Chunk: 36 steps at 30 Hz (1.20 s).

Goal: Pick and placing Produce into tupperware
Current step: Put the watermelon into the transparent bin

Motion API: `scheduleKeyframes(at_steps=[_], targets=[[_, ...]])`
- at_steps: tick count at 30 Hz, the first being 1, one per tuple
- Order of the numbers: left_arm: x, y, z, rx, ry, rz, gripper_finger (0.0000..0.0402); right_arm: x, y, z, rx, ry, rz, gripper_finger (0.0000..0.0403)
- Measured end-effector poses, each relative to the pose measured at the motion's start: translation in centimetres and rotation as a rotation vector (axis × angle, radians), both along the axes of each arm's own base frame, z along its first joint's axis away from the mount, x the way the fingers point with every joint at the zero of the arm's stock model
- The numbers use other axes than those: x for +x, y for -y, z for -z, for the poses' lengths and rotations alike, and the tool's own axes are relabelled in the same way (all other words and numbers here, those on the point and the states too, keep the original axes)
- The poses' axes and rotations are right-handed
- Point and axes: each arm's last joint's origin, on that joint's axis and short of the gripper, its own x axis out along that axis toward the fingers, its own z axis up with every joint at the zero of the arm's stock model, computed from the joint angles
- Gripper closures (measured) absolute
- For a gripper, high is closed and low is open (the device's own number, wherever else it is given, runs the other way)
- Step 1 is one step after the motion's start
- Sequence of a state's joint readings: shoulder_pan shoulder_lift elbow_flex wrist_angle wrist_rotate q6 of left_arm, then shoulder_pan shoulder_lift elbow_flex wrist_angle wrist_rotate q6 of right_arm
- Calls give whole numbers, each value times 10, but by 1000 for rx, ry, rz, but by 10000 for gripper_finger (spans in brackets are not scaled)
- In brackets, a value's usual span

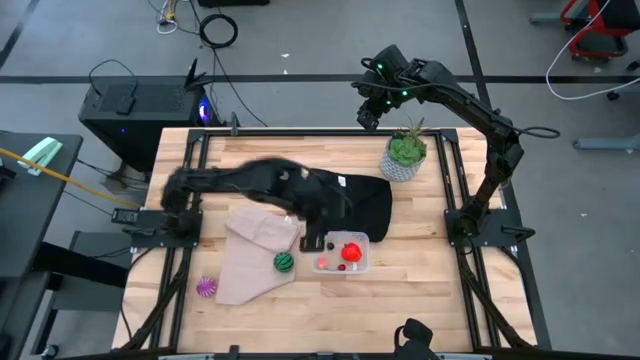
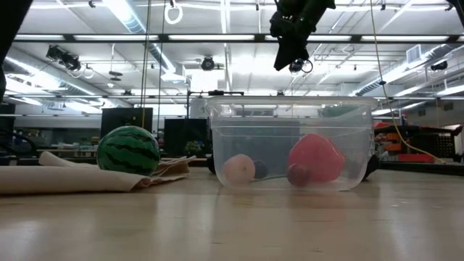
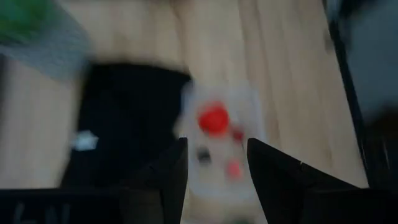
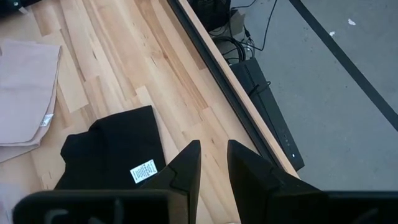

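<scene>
The clear tupperware [image 1: 343,253] stands on the table near the middle, also in the low view [image 2: 290,145]. A red piece [image 1: 351,252] lies inside it, resting on its floor [image 2: 315,158], with a few smaller bits beside it. The dark-green striped ball [image 1: 285,262] rests on the beige cloth [image 1: 255,255], left of the container [image 2: 128,150]. The purple ribbed ball [image 1: 207,288] lies on the bare wood near the front left. My left gripper [image 3: 216,163] is open and empty, hovering by the container's left side [image 1: 314,240]. My right gripper [image 4: 213,158] is raised over the table's far edge, slightly open and empty.
A black cloth [image 1: 355,200] lies behind the container, under my left arm. A leafy plant in a pale pot [image 1: 404,156] stands at the far right. Black frame rails [image 1: 455,200] run along both sides. Bare wood lies right of and in front of the container.
</scene>
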<state>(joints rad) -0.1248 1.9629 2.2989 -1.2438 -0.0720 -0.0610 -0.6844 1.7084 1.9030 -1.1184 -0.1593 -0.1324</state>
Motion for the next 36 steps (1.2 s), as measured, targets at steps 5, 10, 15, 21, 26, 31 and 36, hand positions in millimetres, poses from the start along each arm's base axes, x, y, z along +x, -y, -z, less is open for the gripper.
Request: scheduleKeyframes(at_steps=[5, 10, 15, 21, 26, 31, 36], targets=[[-16, -15, -19, -4, 162, -160, 230, 0, 0, 0, -1, 0, -1, 316], [-29, -11, -14, -64, 465, -233, 230, 0, 0, 0, 5, 4, -5, 316], [-49, -12, 24, -168, 618, -277, 230, 0, -1, 0, 14, 11, -12, 316], [-92, -9, 69, -151, 335, -314, 230, 1, -1, 0, 15, 16, -15, 316], [-135, -11, 73, -156, 238, -339, 230, 1, 0, 0, 14, 17, -15, 316], [-177, -14, 78, -114, 2, -305, 230, 1, 0, -1, 13, 22, -11, 316], [-186, -10, 79, -150, -68, -214, 230, 2, 0, -1, 9, 30, -8, 316]])
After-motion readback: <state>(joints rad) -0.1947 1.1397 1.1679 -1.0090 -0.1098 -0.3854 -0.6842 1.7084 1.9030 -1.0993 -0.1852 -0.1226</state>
